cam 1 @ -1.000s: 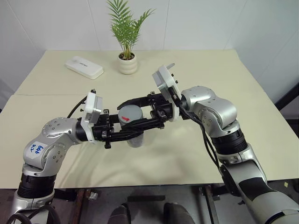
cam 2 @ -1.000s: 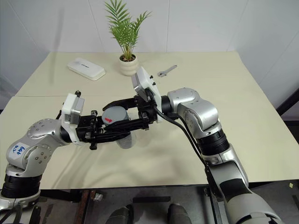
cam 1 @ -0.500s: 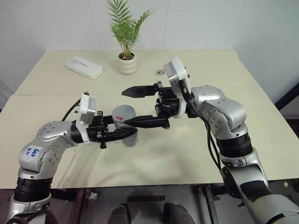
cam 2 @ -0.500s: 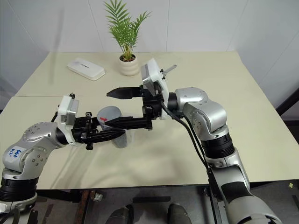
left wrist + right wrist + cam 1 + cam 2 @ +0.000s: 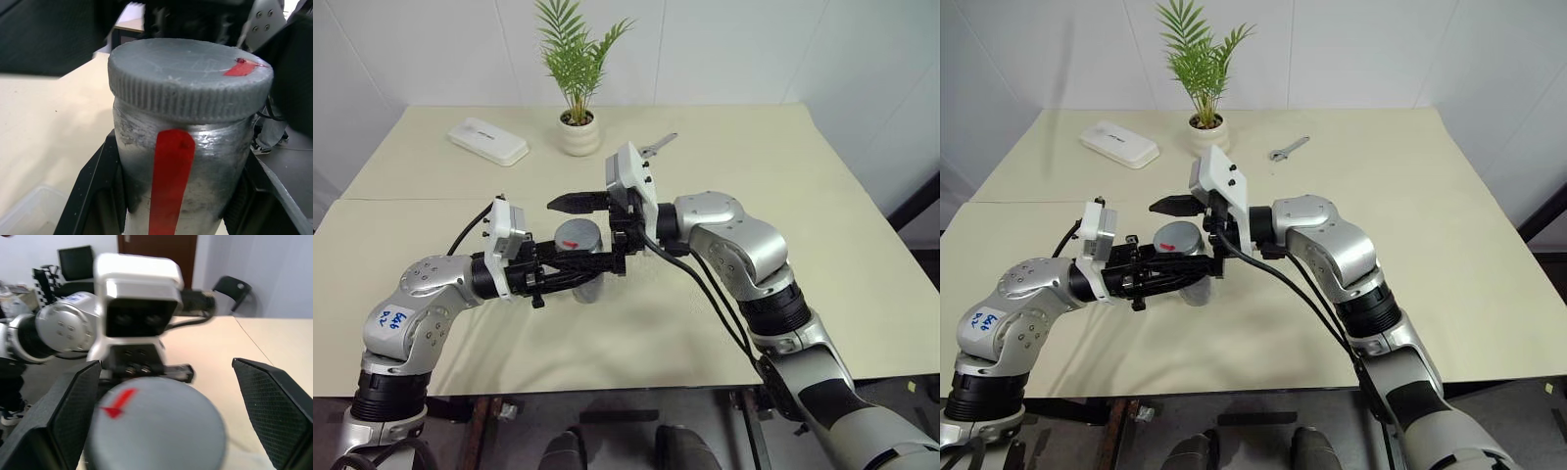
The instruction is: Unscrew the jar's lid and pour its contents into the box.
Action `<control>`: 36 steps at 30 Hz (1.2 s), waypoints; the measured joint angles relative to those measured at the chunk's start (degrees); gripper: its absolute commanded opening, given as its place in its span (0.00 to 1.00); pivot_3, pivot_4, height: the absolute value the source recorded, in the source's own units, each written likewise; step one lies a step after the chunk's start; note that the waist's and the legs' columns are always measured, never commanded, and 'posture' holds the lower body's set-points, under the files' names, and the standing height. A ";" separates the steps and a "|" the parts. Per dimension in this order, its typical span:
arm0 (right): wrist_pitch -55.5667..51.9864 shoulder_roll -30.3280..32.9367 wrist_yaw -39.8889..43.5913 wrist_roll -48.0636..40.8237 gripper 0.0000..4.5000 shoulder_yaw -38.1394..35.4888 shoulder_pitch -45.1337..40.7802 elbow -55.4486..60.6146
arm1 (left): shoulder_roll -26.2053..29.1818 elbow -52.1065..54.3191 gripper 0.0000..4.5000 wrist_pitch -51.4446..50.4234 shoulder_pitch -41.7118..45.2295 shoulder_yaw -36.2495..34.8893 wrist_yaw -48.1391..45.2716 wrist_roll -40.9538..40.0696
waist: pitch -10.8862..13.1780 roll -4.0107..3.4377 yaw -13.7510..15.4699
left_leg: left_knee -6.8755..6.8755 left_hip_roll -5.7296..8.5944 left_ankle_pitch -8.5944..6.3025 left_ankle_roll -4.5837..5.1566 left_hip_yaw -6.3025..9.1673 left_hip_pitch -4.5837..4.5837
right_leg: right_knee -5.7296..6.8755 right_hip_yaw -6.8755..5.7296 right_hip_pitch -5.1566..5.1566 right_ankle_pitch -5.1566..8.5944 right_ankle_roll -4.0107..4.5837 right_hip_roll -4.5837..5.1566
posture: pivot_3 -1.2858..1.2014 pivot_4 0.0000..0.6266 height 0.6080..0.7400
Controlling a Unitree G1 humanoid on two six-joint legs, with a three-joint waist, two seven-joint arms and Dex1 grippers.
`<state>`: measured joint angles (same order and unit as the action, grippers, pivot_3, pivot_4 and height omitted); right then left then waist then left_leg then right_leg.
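Observation:
The silvery-grey jar (image 5: 579, 279) with a red stripe (image 5: 168, 186) is held upright above the table, my left gripper (image 5: 589, 276) shut on its body. Its grey lid (image 5: 576, 235) with a red mark sits on top of it. My right gripper (image 5: 584, 233) reaches in level from the right and stands open. Its fingers (image 5: 73, 416) flank the lid on both sides without touching it. The contents are hidden inside the jar. A clear corner of the box (image 5: 27, 210) shows on the table below the jar in the left wrist view.
At the far side of the table stand a white plant pot (image 5: 580, 135) and a white flat case (image 5: 489, 141). A wrench (image 5: 1290, 148) lies to the pot's right. The table's near edge (image 5: 607, 387) runs under my arms.
My right gripper let go of the lid and opened, drew back to the right, then came back left with its fingers wide around the lid. The left gripper kept hold of the jar.

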<state>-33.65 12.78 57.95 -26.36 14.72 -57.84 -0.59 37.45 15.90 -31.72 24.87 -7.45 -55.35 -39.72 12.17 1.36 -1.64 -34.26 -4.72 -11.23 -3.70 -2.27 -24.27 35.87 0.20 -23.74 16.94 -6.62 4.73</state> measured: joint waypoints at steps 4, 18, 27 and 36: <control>-0.01 -0.37 0.13 0.14 1.00 -0.13 -0.70 -0.82 | 0.00 0.74 0.43 -0.01 -0.15 -0.08 0.88 -0.04 | 0.00 0.00 -0.04 | 0.00 -0.08 -0.03 -0.05 -0.02 0.00 | 0.05 0.04 -0.05 0.04 0.07 -0.10 | 0.52 0.24 1.00; 2.45 7.58 8.38 -2.16 1.00 -2.81 -1.68 -5.61 | 0.04 0.78 0.43 -0.08 -1.01 -1.04 3.31 0.67 | 0.00 0.00 -0.05 | -0.03 -0.08 -0.05 -0.07 -0.09 0.01 | 0.04 0.10 -0.06 0.04 0.07 -0.11 | 0.52 0.24 1.00; 7.16 14.56 9.89 0.81 1.00 -9.66 -1.16 -15.92 | 0.57 1.51 0.43 -0.01 -2.04 -1.54 1.55 0.53 | 0.00 0.00 -0.39 | -0.04 -0.11 -0.09 -0.09 -0.23 0.02 | 0.06 0.23 -0.14 0.04 0.06 -0.14 | 0.52 0.24 1.00; 1.02 9.72 10.39 -5.37 1.00 -10.31 -1.02 -6.21 | 1.19 1.74 0.43 -0.06 -2.90 -2.37 1.60 0.53 | 0.00 0.00 -0.23 | -0.07 -0.15 -0.10 -0.10 -0.26 0.02 | 0.11 0.25 -0.18 0.05 0.07 -0.17 | 0.52 0.24 1.00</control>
<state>-32.63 22.50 68.34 -31.73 4.41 -58.86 -6.80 38.64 17.65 -31.78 21.96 -9.82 -53.74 -39.19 12.18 1.35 -1.88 -34.33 -4.87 -11.33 -3.80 -2.53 -24.25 35.99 0.45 -23.91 16.98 -6.55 4.56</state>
